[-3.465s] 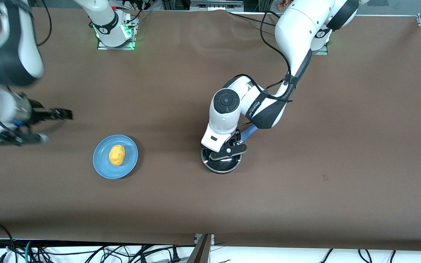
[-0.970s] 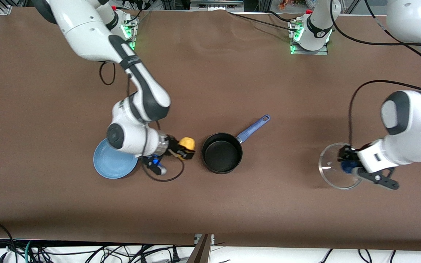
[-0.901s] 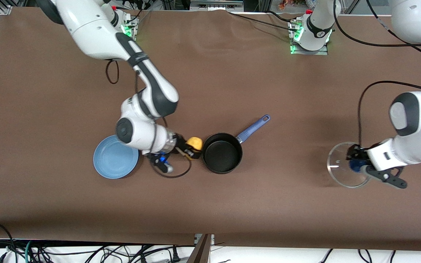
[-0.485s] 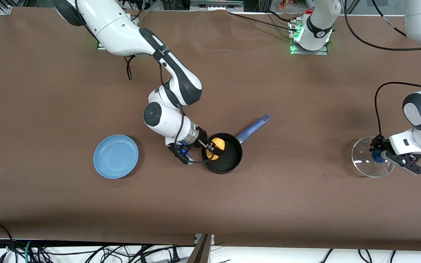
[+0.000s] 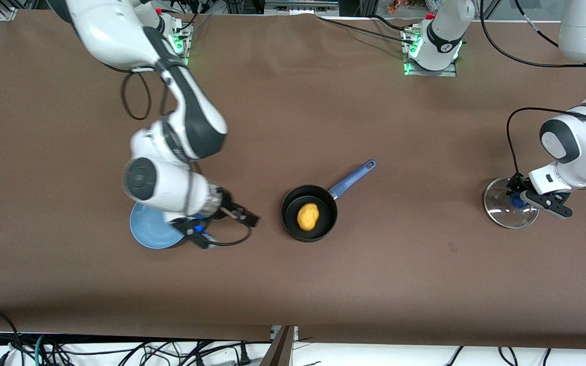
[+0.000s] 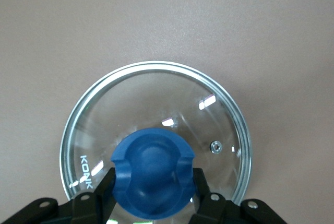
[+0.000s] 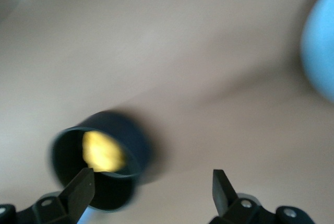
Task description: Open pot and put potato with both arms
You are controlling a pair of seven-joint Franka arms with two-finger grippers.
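- The small round black saucepan with the long blue handle (image 5: 309, 212) stands open near the middle of the brown table (image 5: 293, 284), and the lumpy yellow-orange potato (image 5: 308, 216) lies inside it on the pan floor, touching no gripper.
- The metal-rimmed glass lid with the blue knob (image 5: 509, 209) is well apart from the pot, at the left arm's end of the table; it looks set down or very close to the surface — I cannot tell which.
- The left gripper (image 6: 154, 195) has its fingers opening at the two sides of the blue knob, letting go of the lid.
- The right gripper (image 5: 244, 217) hangs over bare table between the flat light-blue plate (image 5: 145, 231) and the pot, fingers spread wide with nothing between them.
- Handling, as a judgement: the lid is rigid but breakable glass with a slick rim, so the knob is the one sound place to take it, and it should be lowered flat rather than dropped.
- The potato looks firm, light and rounded — apt to roll, best pinched across its narrow middle.
- The pot seems stiff and heavier; its long handle is the natural hold, though a knock there would swing it.
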